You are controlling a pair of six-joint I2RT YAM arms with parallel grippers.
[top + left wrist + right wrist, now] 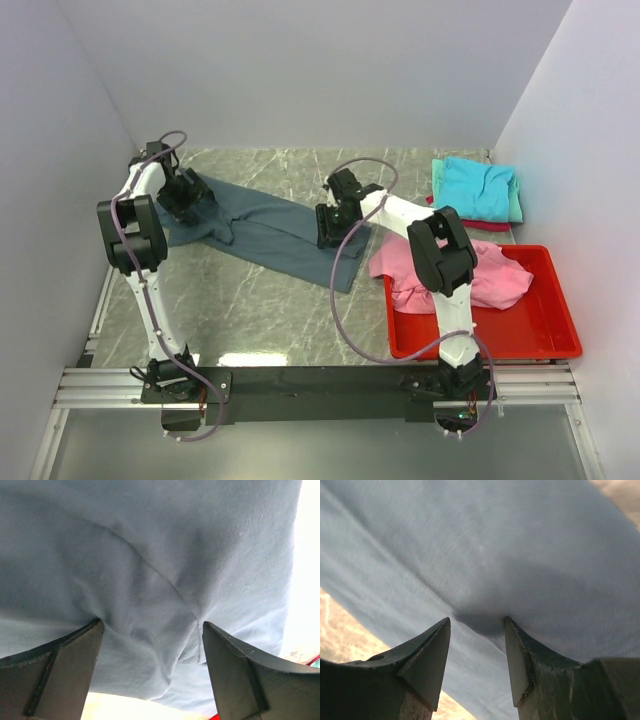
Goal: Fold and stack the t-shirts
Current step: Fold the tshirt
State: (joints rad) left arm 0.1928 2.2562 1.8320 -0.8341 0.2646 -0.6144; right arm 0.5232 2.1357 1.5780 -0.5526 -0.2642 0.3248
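Note:
The dark slate blue-grey t-shirt (pixel 270 235) lies spread and rumpled across the marble table, from back left to centre. My left gripper (pixel 192 205) rests on its left end. In the left wrist view it (pixel 151 624) is open, fingertips pressed on the cloth (pixel 150 555) with a wrinkle between them. My right gripper (pixel 330 228) rests on the shirt's right part. In the right wrist view it (pixel 477 620) is open, tips touching the cloth (pixel 520 545). A pink t-shirt (pixel 480 275) lies crumpled in the red bin. A turquoise folded t-shirt (pixel 478 185) tops a stack at back right.
The red plastic bin (pixel 545 345) stands at the front right, the pink shirt spilling over its left rim. The folded stack shows a mint edge (pixel 516 205) and a red layer (pixel 470 226) underneath. White walls close in on the left, back and right.

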